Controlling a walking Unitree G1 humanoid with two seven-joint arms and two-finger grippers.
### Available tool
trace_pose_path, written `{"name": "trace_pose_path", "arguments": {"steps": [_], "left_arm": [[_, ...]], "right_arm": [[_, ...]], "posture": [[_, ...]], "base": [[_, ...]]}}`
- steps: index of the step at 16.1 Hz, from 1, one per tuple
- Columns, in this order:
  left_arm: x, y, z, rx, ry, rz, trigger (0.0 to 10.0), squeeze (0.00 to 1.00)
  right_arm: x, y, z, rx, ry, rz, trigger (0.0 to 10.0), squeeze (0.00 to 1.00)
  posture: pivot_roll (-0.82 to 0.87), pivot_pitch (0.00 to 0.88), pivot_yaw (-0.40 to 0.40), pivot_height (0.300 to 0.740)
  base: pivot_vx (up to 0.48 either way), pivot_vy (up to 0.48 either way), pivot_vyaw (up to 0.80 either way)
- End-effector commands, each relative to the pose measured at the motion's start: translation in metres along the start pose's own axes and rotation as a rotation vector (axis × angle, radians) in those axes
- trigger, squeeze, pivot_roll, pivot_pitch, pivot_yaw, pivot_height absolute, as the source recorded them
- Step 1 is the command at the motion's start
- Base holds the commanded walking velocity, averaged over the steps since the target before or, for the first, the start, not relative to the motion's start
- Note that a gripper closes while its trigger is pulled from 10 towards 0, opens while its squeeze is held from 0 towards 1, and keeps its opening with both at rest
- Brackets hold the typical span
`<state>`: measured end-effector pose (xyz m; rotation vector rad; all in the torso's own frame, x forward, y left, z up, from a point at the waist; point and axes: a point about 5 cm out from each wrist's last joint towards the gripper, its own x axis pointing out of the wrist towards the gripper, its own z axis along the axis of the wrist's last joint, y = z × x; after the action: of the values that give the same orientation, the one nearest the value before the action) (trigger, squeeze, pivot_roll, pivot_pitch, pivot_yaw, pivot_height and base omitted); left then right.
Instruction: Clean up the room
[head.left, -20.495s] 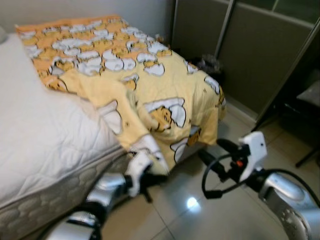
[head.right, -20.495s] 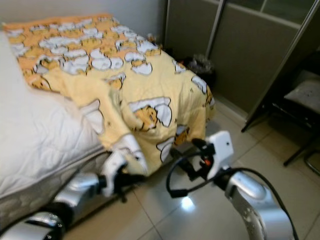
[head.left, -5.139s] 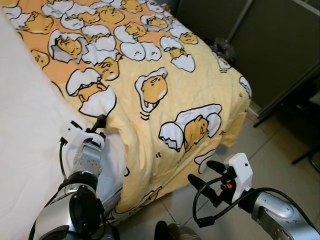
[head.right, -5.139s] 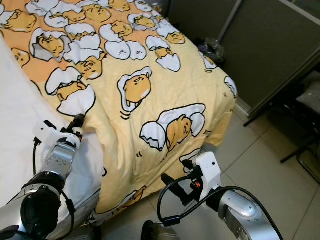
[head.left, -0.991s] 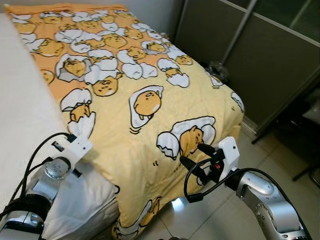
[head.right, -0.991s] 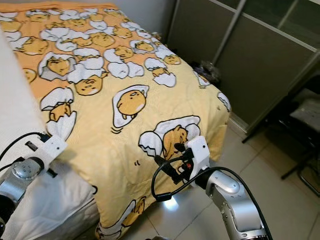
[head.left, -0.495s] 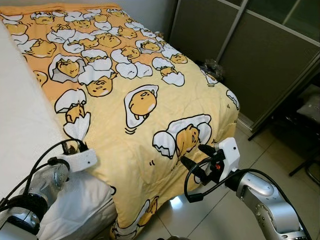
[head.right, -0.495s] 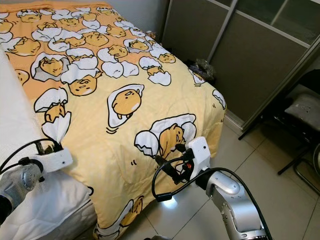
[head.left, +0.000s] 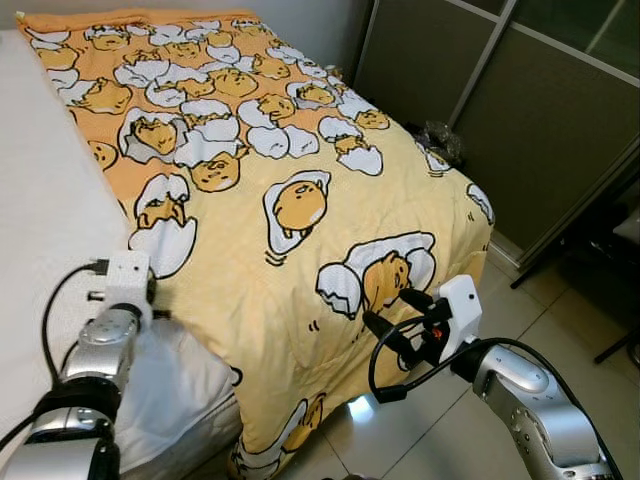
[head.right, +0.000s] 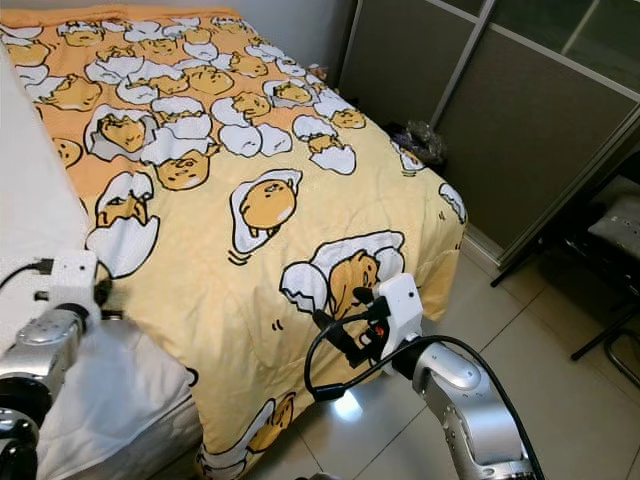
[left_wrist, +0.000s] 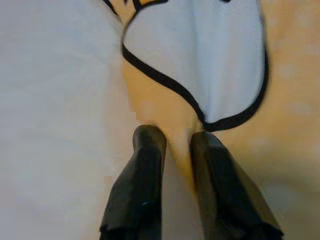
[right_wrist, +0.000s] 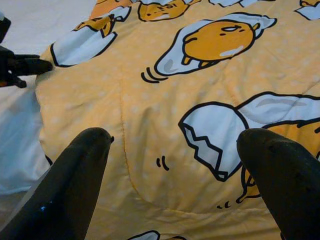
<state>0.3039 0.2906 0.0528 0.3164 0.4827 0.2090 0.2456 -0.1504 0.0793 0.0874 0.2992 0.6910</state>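
The blanket (head.left: 300, 200) ends just inside the frame's top; a chair (head.right: 615, 240) is cropped at right.

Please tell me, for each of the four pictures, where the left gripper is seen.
Left eye view: left gripper at the blanket edge, lower left.
Right eye view: lower left, same edge.
Left wrist view: jaws parted at the edge.
Right wrist view: upper left.
Shared landmark: white eggshell print.
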Motion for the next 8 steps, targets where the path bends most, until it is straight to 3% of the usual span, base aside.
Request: {"name": "trace_pose_path", "arguments": {"steps": [1,2,3,4,5,8], "left_arm": [[-0.002,0.009,0.006,0.109,-0.023,0.037,10.0,1.0],[-0.004,0.018,0.015,0.112,-0.059,0.062,10.0,1.0],[-0.007,0.019,0.029,-0.003,-0.123,0.053,10.0,1.0],[-0.008,0.018,0.035,-0.061,-0.151,0.039,10.0,1.0],[-0.019,-0.002,0.047,-0.16,-0.209,-0.024,10.0,1.0],[-0.044,-0.045,0.055,-0.203,-0.241,-0.128,10.0,1.0]], "right_arm": [[-0.007,-0.005,0.001,-0.012,-0.006,-0.033,10.0,0.16],[-0.008,-0.004,0.0,-0.011,-0.006,-0.036,10.0,0.16],[-0.009,-0.005,0.0,-0.011,-0.009,-0.044,10.0,0.16],[-0.009,-0.005,0.001,-0.011,-0.011,-0.047,10.0,0.16],[-0.009,-0.006,0.003,-0.012,-0.017,-0.051,10.0,0.16],[-0.005,-0.007,0.006,-0.017,-0.03,-0.058,10.0,0.16]], "posture": [[-0.08,0.024,-0.129,0.74],[-0.08,0.023,-0.128,0.74],[-0.07,0.023,-0.126,0.74],[-0.07,0.023,-0.126,0.74],[-0.06,0.02,-0.124,0.74],[-0.05,0.016,-0.122,0.74]], "base": [[0.0,0.0,0.0],[0.0,0.0,0.0],[0.0,0.0,0.0],[0.0,0.0,0.0],[0.0,0.0,0.0],[0.0,0.0,0.0]]}}
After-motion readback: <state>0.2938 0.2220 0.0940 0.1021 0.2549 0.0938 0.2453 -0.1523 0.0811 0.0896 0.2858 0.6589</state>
